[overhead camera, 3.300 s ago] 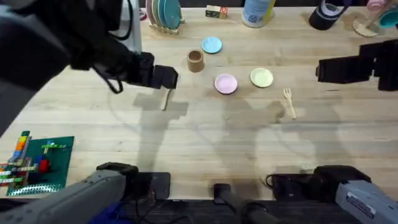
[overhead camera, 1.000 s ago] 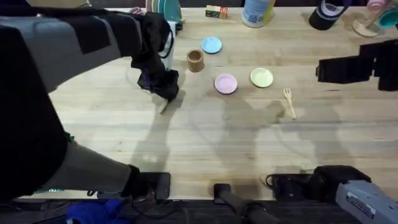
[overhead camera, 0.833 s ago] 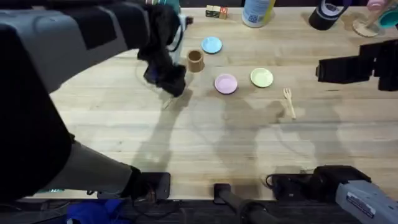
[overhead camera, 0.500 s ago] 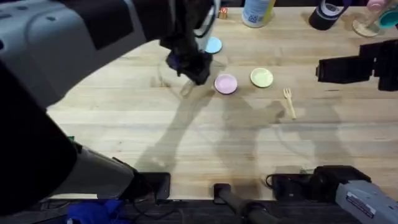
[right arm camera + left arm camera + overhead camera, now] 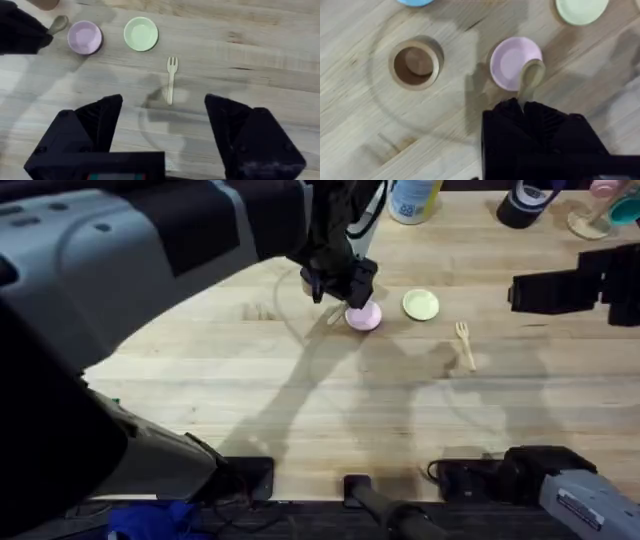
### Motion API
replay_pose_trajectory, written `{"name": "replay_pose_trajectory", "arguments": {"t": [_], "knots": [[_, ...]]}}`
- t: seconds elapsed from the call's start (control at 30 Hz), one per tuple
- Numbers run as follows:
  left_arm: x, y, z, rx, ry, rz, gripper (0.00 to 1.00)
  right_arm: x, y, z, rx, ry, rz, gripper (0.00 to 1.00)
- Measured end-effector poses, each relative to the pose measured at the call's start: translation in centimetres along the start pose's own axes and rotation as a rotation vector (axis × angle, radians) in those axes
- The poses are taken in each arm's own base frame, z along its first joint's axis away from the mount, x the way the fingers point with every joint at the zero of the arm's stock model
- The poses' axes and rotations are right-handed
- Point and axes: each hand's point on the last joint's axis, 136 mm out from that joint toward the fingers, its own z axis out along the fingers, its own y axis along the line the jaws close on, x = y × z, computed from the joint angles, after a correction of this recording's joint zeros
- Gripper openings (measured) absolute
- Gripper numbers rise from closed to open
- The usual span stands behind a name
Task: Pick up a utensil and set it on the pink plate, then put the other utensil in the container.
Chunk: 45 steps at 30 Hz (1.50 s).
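- Wooden spoon (image 5: pixel 530 77) is clamped in the left hand (image 5: pixel 522 107), its bowl over the edge of the pink plate (image 5: pixel 510 60); not yet released.
- Step 1 looks nearly done; step 2 is not begun.
- The fork (image 5: pixel 171 80) lies on the bare tabletop (image 5: pixel 300 400), near the green plate (image 5: pixel 141 34).
- The right hand (image 5: pixel 165 117) hovers with fingers apart to the right of the fork.
- The brown cup (image 5: pixel 415 64) stands empty beside the pink plate, with open room around it.
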Motion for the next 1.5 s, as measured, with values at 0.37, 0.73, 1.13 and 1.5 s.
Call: {"name": "replay_pose_trajectory", "arguments": {"t": [0.37,0.73,1.13,1.5], "knots": [[-3.1,-0.9,1.1,0.05,0.001,-0.02,0.04,0.0,0.0,0.0,0.0,0.0,0.0,0.999],[-2.8,-1.5,5.1,0.052,0.128,-0.018,0.04,0.0,0.0,0.0,0.0,0.0,0.0,0.998],[-2.5,-1.2,5.9,0.041,0.143,-0.02,0.04,0.0,0.0,0.0,0.0,0.0,0.0,0.998],[-1.5,-0.9,7.8,0.037,0.193,-0.028,0.088,0.0,0.0,0.0,0.0,0.0,0.0,0.998]]}}
